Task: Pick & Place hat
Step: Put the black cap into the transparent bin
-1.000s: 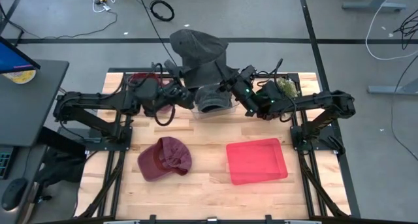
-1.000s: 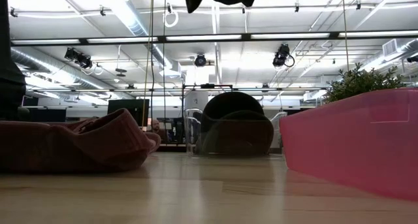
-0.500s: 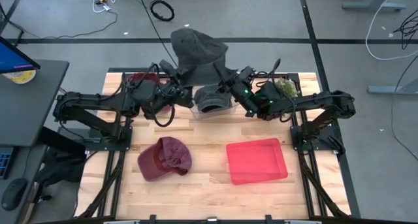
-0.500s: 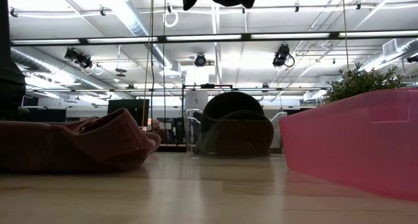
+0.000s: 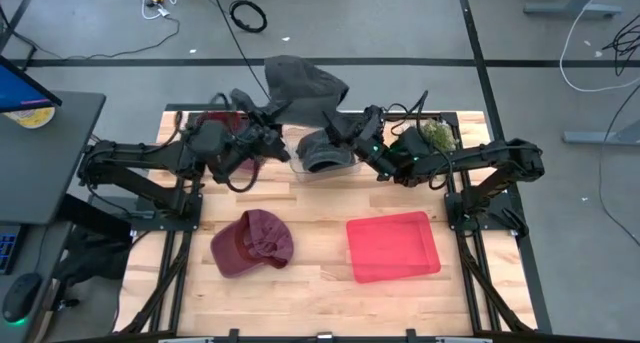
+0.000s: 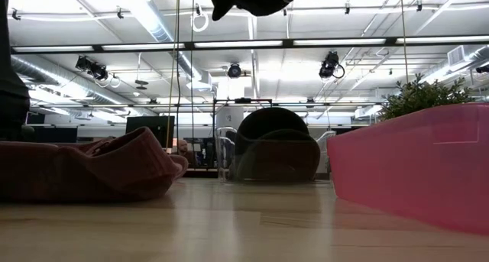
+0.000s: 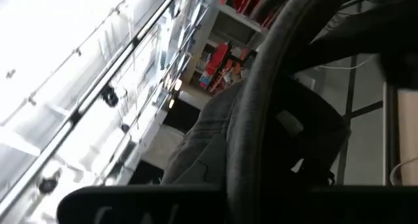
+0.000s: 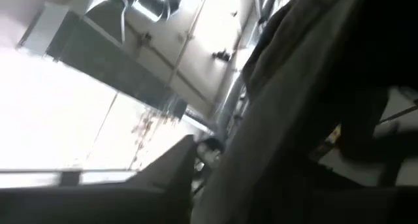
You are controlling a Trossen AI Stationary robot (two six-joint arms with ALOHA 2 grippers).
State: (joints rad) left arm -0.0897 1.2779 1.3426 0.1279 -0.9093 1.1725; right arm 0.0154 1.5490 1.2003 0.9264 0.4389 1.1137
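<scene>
The grey hat point(image 5: 303, 86) hangs in the air above the far edge of the counter point(image 5: 320, 278), held up between the two arms over the clear box point(image 5: 325, 158) that already has a dark hat inside it. The left hand point(image 5: 268, 118) is pinched together on the hat's near left edge. The right hand point(image 5: 340, 131) sits against the hat's right side, but its fingers are apart, not clamped on the cloth.

The main risk, as I judge it, is that the hat now depends on one thin pinch. With the right hand letting go, the cloth can swing toward the left arm, fold over, and slip out, dropping behind the counter's far edge onto the floor. If the right hand is only half free, a pull by the left arm could stretch or snag the cloth on those fingers.

A second risk is the drop point. The red hat point(image 5: 252, 243) lies on the near left of the counter and the pink tray point(image 5: 393, 246) on the near right, well apart from the grey hat. A limp hat carried by one edge may drape over the clear box or catch on the tray's rim.
</scene>
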